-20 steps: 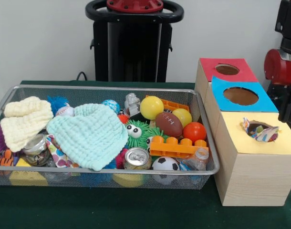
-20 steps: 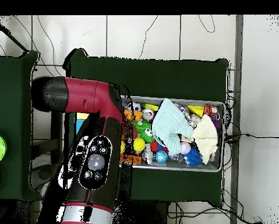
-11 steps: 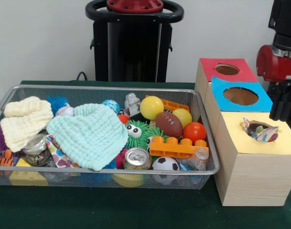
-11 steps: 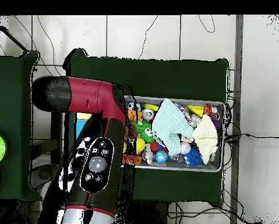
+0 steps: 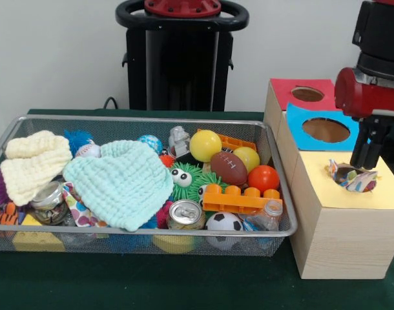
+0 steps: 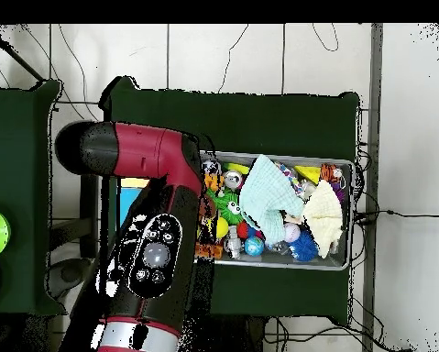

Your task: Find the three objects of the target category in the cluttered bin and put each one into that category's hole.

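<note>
Bin (image 5: 145, 123): wire mesh basket filling the left and centre of the front view, crowded with toys and cloths.
Cream cloth (image 5: 32, 161): bunched at the bin's left end.
Mint cloth (image 5: 123, 181): spread over the middle-left, covering things beneath.
Can (image 5: 185, 214): lying at the front wall, its top towards the camera.
Balls: yellow ball (image 5: 205, 145), brown football (image 5: 228, 167), orange ball (image 5: 263, 179) grouped at the right end; soccer ball (image 5: 224, 223) at the front.
Orange brick (image 5: 239, 199): lying behind the soccer ball.
Boxes (image 5: 342, 219): wooden, right of the bin, with red, blue and yellow tops.
Patterned cloth (image 5: 352, 177): stuffed in the yellow top's hole.
Gripper (image 5: 367, 152): upper right, dark tip just above the patterned cloth; jaws closed.
</note>
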Action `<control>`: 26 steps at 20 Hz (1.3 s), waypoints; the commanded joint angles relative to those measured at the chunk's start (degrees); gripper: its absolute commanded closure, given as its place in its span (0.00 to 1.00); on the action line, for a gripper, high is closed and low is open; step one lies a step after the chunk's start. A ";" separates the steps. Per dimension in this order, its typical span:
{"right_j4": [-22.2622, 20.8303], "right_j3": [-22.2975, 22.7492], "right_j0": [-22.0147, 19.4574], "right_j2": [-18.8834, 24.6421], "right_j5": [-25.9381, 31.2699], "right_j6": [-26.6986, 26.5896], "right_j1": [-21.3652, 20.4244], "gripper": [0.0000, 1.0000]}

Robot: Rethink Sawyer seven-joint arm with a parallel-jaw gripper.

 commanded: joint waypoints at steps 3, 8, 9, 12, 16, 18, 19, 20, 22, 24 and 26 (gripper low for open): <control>-2.34 5.71 -0.79 3.10 -3.82 11.92 3.81 1.00; -1.38 7.72 -1.13 4.05 -3.78 11.87 3.20 1.00; -1.07 8.08 -1.36 4.48 -3.36 11.65 3.02 1.00; -0.23 8.26 -1.89 5.49 -1.80 11.30 2.91 1.00; 0.06 6.76 -2.34 5.99 2.08 10.69 3.63 1.00; 0.45 6.90 -2.91 6.85 3.20 10.09 3.60 1.00; 0.75 7.25 -3.16 7.34 3.19 9.93 3.48 1.00; 1.14 7.77 -3.47 8.01 3.13 9.72 3.28 1.00; 1.26 8.18 -3.63 8.49 3.16 9.61 3.23 1.00; 1.69 8.81 -3.82 9.14 3.54 10.01 3.17 1.00; 2.02 9.31 -4.04 9.72 4.09 10.33 3.11 1.00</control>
